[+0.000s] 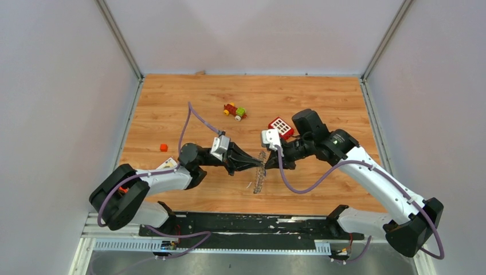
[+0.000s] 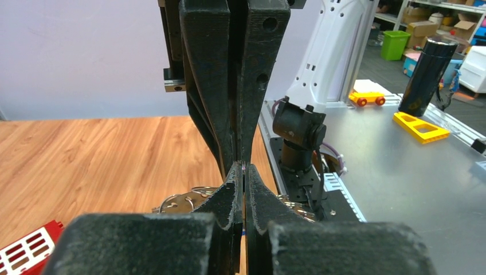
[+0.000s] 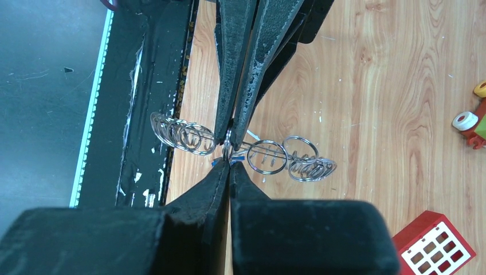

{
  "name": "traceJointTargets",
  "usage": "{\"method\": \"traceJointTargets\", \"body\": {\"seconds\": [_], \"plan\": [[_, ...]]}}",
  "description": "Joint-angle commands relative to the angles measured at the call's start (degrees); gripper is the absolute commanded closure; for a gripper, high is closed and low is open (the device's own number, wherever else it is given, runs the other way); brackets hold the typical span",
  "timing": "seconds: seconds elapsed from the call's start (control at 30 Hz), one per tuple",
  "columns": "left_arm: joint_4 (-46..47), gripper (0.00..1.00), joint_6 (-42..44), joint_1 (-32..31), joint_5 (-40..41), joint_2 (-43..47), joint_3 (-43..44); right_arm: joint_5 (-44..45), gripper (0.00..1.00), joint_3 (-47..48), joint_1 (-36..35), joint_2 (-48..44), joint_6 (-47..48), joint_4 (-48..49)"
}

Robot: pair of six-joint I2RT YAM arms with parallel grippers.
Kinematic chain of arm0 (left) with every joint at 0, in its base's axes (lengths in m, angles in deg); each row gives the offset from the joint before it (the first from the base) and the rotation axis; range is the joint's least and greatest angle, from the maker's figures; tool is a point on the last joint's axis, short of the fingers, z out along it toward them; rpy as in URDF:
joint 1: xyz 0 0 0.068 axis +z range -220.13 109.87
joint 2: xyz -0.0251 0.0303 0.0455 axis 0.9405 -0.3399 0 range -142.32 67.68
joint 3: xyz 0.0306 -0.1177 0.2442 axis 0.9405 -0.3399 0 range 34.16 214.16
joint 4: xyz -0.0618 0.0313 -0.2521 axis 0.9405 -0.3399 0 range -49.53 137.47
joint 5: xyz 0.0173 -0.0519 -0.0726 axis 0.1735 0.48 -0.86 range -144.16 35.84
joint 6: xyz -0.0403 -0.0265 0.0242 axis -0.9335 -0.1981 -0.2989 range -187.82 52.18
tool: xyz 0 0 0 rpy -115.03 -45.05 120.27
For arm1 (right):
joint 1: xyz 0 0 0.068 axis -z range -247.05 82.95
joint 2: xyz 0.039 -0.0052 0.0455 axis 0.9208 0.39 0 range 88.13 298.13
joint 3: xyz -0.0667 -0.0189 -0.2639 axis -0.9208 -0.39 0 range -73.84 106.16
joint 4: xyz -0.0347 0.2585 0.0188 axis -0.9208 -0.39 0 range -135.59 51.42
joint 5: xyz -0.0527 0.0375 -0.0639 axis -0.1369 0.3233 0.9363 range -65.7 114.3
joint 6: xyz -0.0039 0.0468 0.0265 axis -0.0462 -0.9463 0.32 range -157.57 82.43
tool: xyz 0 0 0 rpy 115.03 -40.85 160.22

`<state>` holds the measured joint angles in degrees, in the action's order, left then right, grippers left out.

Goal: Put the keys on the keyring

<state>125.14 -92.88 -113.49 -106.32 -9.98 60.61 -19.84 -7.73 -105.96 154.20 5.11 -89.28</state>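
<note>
The keyring [image 3: 269,156] hangs stretched out as a floppy chain of silver loops. Its long axis runs sideways across both sets of fingertips and sticks out on either side. The left gripper [image 3: 231,133] is clamped tight on its middle. The right gripper [image 3: 229,166] is squeezed closed tip-to-tip against it, with the blue-headed piece [image 3: 218,162] peeking out there. Honestly can't tell which of the two it pinches.

Left tool [image 1: 257,165], right tool [image 1: 270,163] — keyring [image 1: 259,181] between
</note>
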Motion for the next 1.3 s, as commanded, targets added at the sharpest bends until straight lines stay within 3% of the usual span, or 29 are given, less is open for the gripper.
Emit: {"method": "traceJointTargets", "body": {"seconds": [0.0, 0.3, 0.43, 0.83, 1.27], "plan": [[7.7, 1.0, -1.8, 0.1, 0.3, 0.2, 0.5, -0.8, 0.96, -0.8, 0.2, -0.5, -1.1, 2.8], [7.6, 1.0, -1.2, 0.1, -0.3, 0.0, 0.3, 0.3, 0.69, 0.5, 0.2, -1.4, -1.1, 2.3], [7.7, 1.0, -1.4, 0.1, -0.2, -0.3, 0.3, 0.3, 0.64, 1.6, 0.2, -3.6, -0.1, 1.4], [7.4, 1.0, -1.8, 0.0, 0.2, -1.2, 0.7, -3.6, 0.63, 3.4, 0.2, -3.7, 0.3, 0.5], [7.9, 1.0, -2.3, 0.1, 0.6, -1.4, 0.6, -4.0, 0.7, 0.9, 0.2, -2.9, -1.1, 4.0]]}}
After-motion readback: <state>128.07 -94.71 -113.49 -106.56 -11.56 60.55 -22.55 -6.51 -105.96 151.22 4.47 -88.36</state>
